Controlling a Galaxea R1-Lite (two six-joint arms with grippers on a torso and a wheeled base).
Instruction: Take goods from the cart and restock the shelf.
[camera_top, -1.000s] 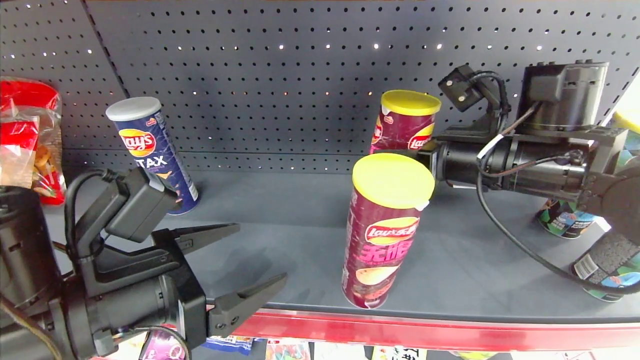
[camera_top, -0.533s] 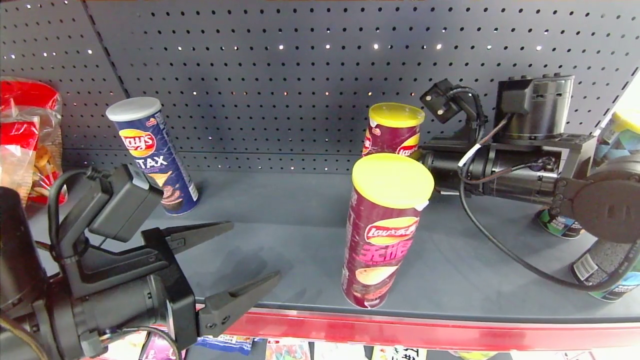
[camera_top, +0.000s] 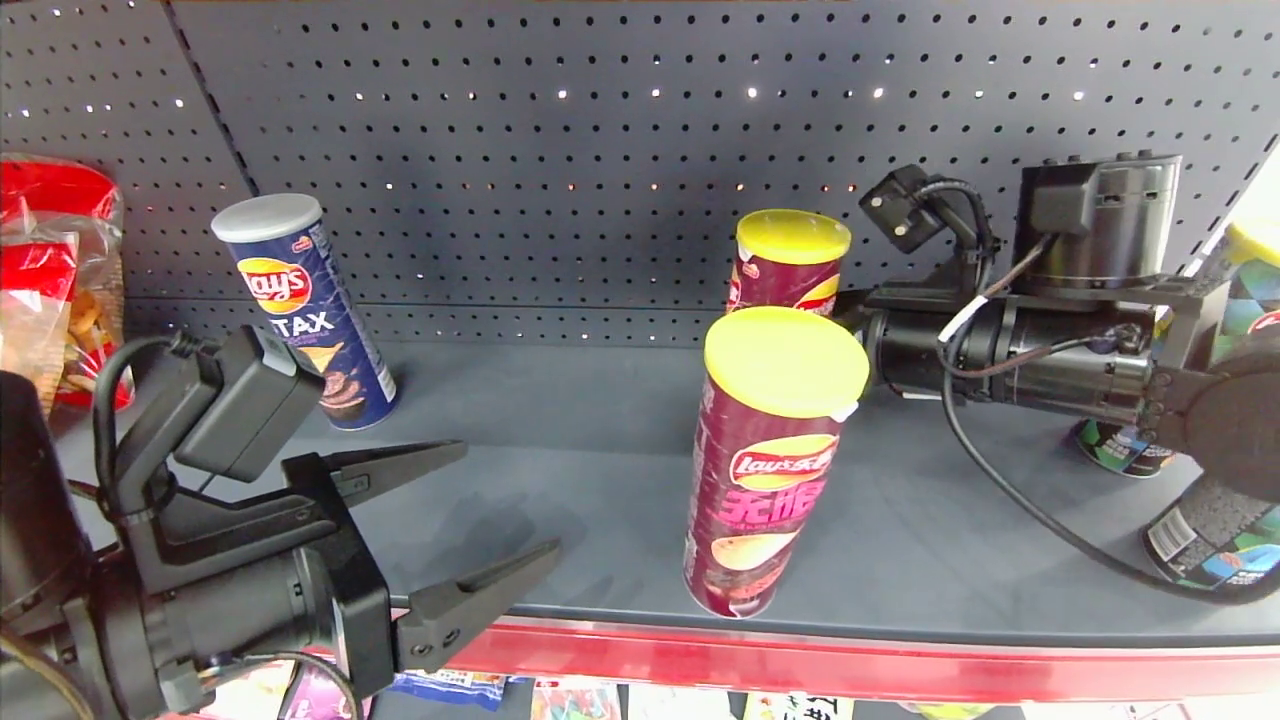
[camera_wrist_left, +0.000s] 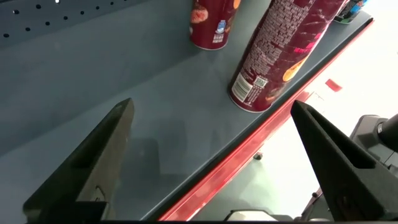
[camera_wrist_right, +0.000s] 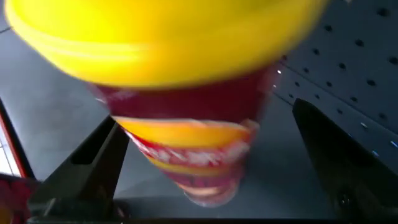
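We're looking at the grey shelf (camera_top: 560, 480), and the right gripper (camera_wrist_right: 205, 115) is deep at the back, right up against the rear maroon can (camera_top: 790, 265) with the yellow lid. From the right wrist view its fingers (camera_wrist_right: 336, 162) stand apart, one on each side of the can. There's a visible gap on one side, so we call it spread around the can, not clamped. The left wrist view shows that can's base down on the shelf deck. It stands upright, close to the pegboard wall (camera_top: 560, 150).

Just in front of it stands the front maroon can (camera_top: 765, 470), same yellow lid, upright, its base near the red front edge (camera_top: 800, 660) of the shelf. From the head view it hides the lower part of the rear can and the tips of the right gripper.

Over on the left, the left gripper (camera_top: 510, 500) hangs low by the front edge. Its two black fingers are wide apart with nothing between them, just bare shelf deck below in the left wrist view. It is well apart from both maroon cans.

Further back on the left a blue can (camera_top: 305, 310) with a grey lid stands near the pegboard wall. Beyond it at the far left is a red snack bag (camera_top: 60, 270). At the far right, under the right arm, we can make out two green cans (camera_top: 1125, 445), partly hidden by the arm and its cable.
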